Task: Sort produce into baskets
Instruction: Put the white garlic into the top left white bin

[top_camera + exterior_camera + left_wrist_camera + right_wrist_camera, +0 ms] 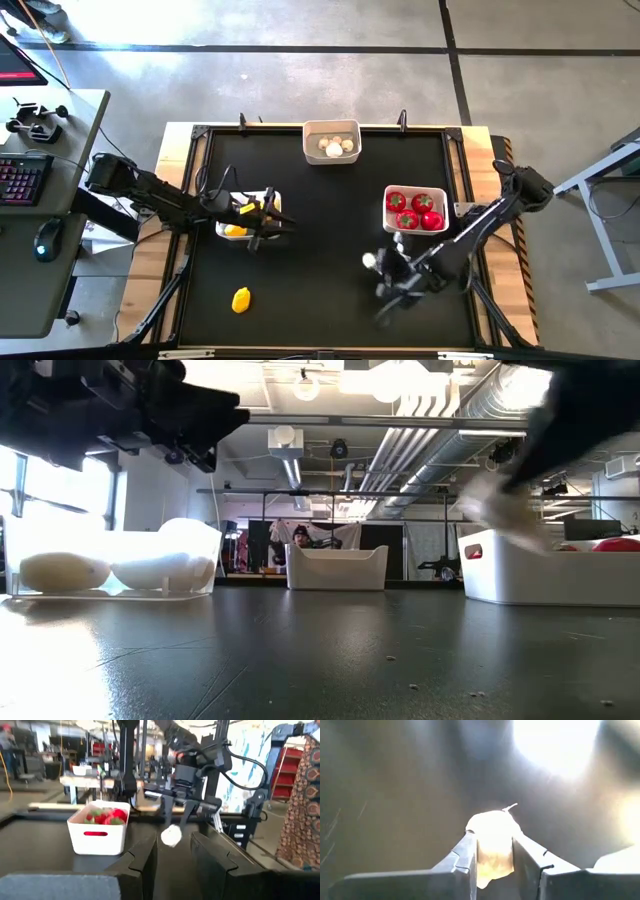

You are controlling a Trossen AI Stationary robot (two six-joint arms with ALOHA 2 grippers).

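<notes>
two robot arms over a black table, the right gripper (495,865) pinching a white garlic bulb (492,837) between its fingers.

seen from above, the garlic bulb (371,261) sits at the right gripper's tip near the table's centre, at about 7 o'clock from the tomato basket (415,210), which holds four red tomatoes (408,219). the garlic basket (331,141) lies at the 12 o'clock edge with white bulbs inside. the left gripper (262,222) hovers over the lemon basket (226,230), covering much of it; a lemon (235,230) shows inside, and the left wrist view shows its fingers (142,862) parted with nothing between them. a loose lemon (241,299) lies at 6 o'clock from that basket. the left wrist view and the low view show the bulb (171,836) lifted clear of the table beside the tomato basket (97,836). the low view shows a person (301,536) far behind the table.
</notes>
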